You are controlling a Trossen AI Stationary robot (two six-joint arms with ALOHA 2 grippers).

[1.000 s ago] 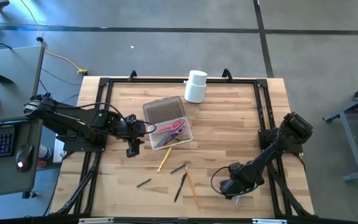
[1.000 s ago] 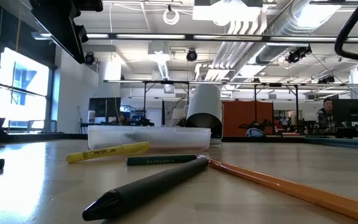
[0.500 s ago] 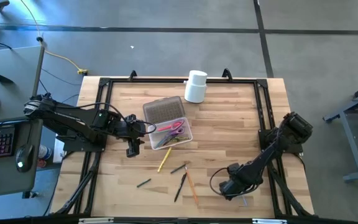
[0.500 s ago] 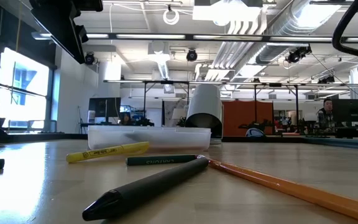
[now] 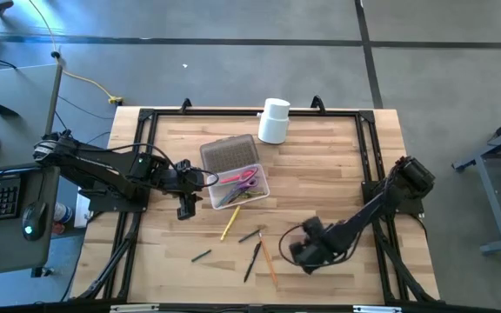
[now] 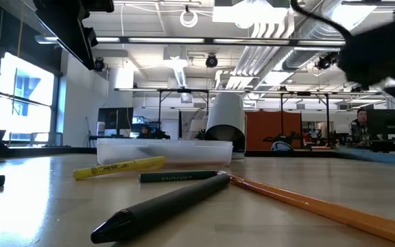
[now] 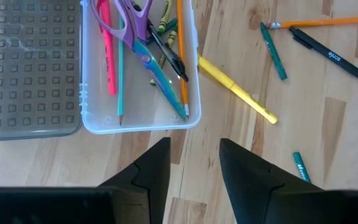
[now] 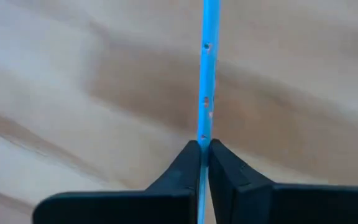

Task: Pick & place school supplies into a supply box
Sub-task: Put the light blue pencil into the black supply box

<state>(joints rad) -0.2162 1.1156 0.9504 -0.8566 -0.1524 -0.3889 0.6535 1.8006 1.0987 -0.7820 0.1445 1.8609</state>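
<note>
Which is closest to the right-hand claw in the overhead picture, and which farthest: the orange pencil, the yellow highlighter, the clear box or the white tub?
From the right gripper, at the near right:
1. Orange pencil, just to its left.
2. Yellow highlighter, mid-table.
3. Clear box, with pens and scissors inside.
4. White tub, at the far edge.

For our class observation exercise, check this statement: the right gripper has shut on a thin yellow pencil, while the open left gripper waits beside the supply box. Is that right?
Not quite. The right gripper has shut on a thin blue pencil, not a yellow one, as the right wrist view shows. The rest stands: the open left gripper waits beside the supply box.
</note>
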